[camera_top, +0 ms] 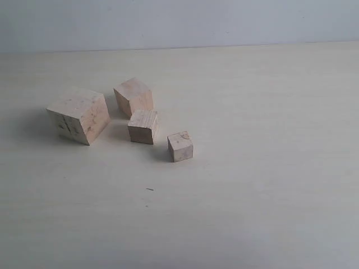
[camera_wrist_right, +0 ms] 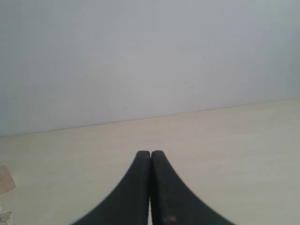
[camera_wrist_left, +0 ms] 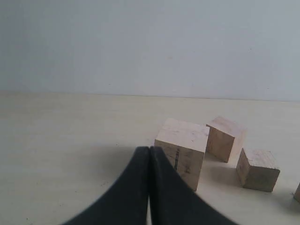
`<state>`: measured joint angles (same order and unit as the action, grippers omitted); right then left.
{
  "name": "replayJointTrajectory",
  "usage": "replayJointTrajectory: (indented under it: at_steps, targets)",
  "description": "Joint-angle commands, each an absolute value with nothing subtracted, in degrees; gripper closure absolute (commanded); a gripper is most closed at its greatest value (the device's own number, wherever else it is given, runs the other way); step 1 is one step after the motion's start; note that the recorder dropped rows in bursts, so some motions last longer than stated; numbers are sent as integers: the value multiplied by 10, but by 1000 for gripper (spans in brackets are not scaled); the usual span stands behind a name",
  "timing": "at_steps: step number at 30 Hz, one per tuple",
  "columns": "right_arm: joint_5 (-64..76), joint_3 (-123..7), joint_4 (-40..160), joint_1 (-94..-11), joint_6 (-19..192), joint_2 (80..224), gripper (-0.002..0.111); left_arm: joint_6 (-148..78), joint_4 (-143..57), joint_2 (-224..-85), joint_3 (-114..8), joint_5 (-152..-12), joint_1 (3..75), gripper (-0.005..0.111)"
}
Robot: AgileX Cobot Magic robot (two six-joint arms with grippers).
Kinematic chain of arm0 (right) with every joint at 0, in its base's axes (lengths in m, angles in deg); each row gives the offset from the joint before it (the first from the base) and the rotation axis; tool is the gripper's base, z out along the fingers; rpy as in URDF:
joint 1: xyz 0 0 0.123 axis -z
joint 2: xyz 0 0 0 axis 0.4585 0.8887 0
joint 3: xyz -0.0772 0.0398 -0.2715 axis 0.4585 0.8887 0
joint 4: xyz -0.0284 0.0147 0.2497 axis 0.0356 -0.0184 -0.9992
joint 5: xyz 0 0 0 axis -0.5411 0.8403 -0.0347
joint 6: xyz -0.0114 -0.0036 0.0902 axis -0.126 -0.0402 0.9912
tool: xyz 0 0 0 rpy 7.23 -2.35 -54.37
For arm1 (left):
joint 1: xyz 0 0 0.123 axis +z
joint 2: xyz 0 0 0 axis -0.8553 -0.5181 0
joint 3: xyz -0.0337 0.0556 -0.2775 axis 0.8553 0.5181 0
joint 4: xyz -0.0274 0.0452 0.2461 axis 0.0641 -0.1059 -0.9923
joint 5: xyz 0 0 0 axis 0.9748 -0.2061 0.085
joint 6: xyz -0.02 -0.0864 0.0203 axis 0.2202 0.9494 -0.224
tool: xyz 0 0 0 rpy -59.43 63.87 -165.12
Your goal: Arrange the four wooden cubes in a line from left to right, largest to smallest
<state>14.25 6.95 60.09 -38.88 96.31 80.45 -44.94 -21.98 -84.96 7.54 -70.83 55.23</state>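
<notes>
4 wooden cubes (camera_top: 140, 126) clustered on table (camera_top: 269, 168), toward far-left corner. Left end effector (camera_wrist_left: 149, 149) and right end effector (camera_wrist_right: 150, 152) clenched, empty.

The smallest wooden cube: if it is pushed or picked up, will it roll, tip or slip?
The smallest cube looks like solid wood, so it is probably rigid and light. It rests flat on the table, so it should slide rather than roll or tip. Bare, unpainted wood likely gives fair grip.

A pale cream table (camera_top: 269, 185) with faint grain fills most of the scene. Behind it stands a plain grey-blue wall (camera_top: 179, 22). The light is soft, and shadows are weak.
</notes>
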Motion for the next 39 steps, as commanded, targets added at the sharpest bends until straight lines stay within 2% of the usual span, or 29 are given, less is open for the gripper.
replayJointTrajectory:
  at_steps: [1, 16, 31, 35, 39]
  targets:
    - [136, 72, 601, -385, 961, 801, 108, -447, -221, -846, 75, -715, 553, 107]
    - [126, 72, 601, -385, 963, 801, 108, -447, -221, -846, 75, -715, 553, 107]
    - [-94, 72, 596, -385, 1017, 801, 108, -448, -221, -846, 75, -714, 553, 107]
    - [-86, 22, 596, -385, 1017, 806, 108, -448, -221, -846, 75, -714, 553, 107]
    - [-75, -42, 596, -385, 1017, 883, 108, -448, -221, -846, 75, -714, 553, 107]
